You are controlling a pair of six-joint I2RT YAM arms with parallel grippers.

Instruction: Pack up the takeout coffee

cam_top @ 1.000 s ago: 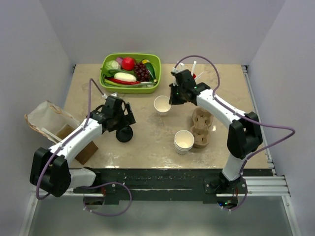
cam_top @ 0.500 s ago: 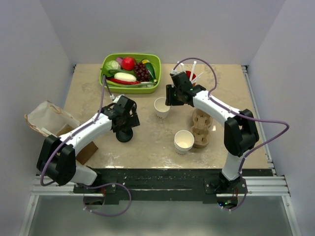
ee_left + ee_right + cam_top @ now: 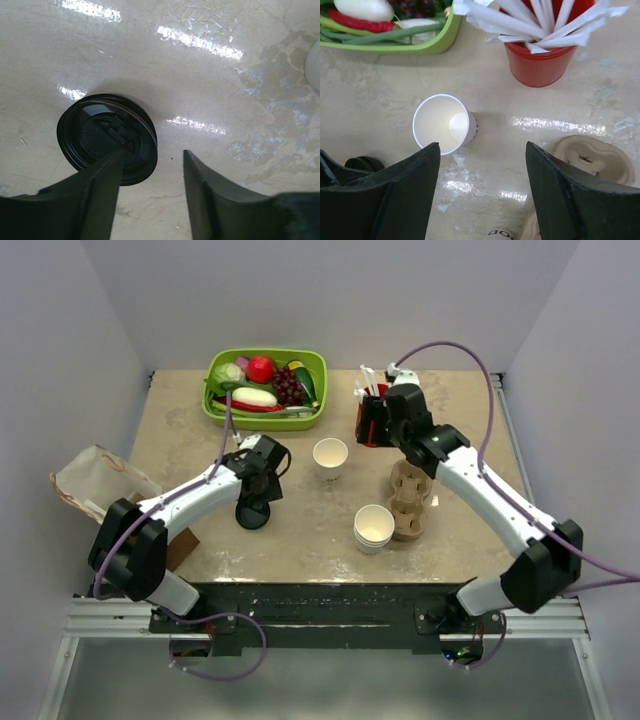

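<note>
Lidless white cup (image 3: pixel 441 122) near spread right gripper (image 3: pixel 481 150); left gripper (image 3: pixel 152 155) spread over black lid (image 3: pixel 100 135)

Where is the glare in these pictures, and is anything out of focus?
Left wrist view: bright streaks of glare on the table, black lid sharp, the fingers of the left gripper soft and dark. Right wrist view: a glare band on the table below the red cup. Top external view: even light, soft shadows, no glare.
</note>
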